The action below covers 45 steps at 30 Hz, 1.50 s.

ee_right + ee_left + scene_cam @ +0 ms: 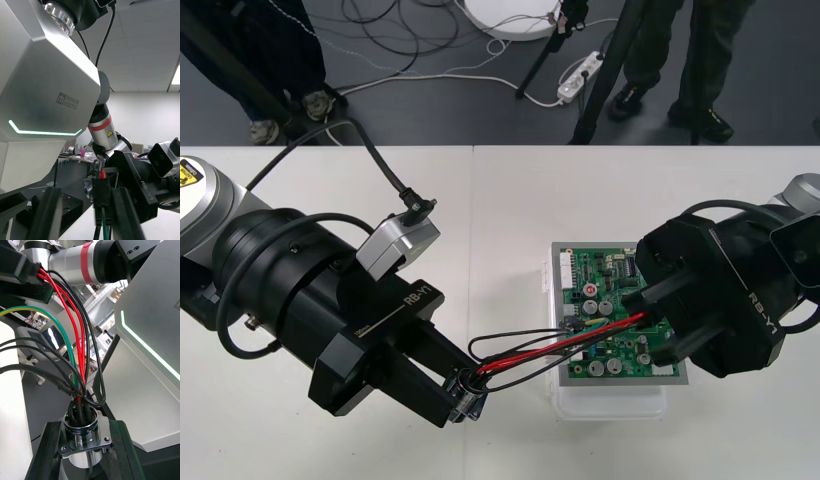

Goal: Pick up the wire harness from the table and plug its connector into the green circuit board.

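The green circuit board [605,300] sits on its white base [610,400] at the right of the table. The wire harness [560,345] hangs stretched between both grippers. My left gripper [463,398] is shut on the round metal socket [83,429], whose flange rests between the black fingers [45,453]. Red, black and green wires [77,352] run from it up to the right gripper. My right gripper [642,318] is over the board's right half, closing on the small black plug [101,189]. The plug is well clear of the board.
The pale table [510,220] has open surface behind the left arm and left of the board. Beyond its far edge lies dark floor with cables [390,40], a power strip [577,78] and tripod legs [600,90].
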{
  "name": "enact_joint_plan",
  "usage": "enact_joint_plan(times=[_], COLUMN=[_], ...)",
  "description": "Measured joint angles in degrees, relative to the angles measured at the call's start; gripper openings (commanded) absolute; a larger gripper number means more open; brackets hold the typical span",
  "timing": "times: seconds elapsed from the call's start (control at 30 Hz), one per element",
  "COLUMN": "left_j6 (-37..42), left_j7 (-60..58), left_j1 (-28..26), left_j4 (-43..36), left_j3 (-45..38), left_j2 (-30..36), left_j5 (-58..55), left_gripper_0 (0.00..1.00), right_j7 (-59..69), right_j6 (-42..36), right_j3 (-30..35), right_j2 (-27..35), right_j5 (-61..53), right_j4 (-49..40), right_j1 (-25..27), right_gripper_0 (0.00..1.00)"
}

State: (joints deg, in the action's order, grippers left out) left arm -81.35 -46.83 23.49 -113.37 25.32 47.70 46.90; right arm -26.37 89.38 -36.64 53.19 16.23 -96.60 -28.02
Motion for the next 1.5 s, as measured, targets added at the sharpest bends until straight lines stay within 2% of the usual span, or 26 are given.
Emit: enact_joint_plan(times=[0.4, 0.43, 0.47, 0.5, 0.53, 0.57, 1.5], left_j6=[0.0, 0.0, 0.0, 0.0, 0.0, 0.1, 1.8], left_j7=[0.0, 0.0, 0.0, 0.0, 0.0, 0.0, 0.2], left_j1=[0.0, 0.0, 0.0, 0.0, 0.0, 0.0, 0.0], left_j4=[0.0, 0.0, 0.0, 0.0, 0.0, 0.0, 0.0], left_j3=[0.0, 0.0, 0.0, 0.0, 0.0, 0.0, 0.0], left_j2=[0.0, 0.0, 0.0, 0.0, 0.0, 0.0, 0.0], left_j5=[0.0, 0.0, 0.0, 0.0, 0.0, 0.0, 0.0], left_gripper_0=[0.01, 0.05, 0.31, 0.79, 0.98, 1.0, 1.0], right_j7=[0.0, 0.0, 0.0, 0.0, 0.0, 0.0, 0.0], right_j6=[0.0, 0.0, 0.0, 0.0, 0.0, 0.0, 0.0], right_j3=[0.0, 0.0, 0.0, 0.0, 0.0, 0.0, 0.0], right_j2=[0.0, 0.0, 0.0, 0.0, 0.0, 0.0, 0.1], right_j5=[-0.4, -0.5, -0.5, -0.5, -0.5, -0.5, -1.3], right_j4=[0.0, 0.0, 0.0, 0.0, 0.0, 0.0, 0.0], right_j1=[0.0, 0.0, 0.0, 0.0, 0.0, 0.0, 0.0], right_gripper_0=[0.0, 0.0, 0.0, 0.0, 0.0, 0.0, 0.0])
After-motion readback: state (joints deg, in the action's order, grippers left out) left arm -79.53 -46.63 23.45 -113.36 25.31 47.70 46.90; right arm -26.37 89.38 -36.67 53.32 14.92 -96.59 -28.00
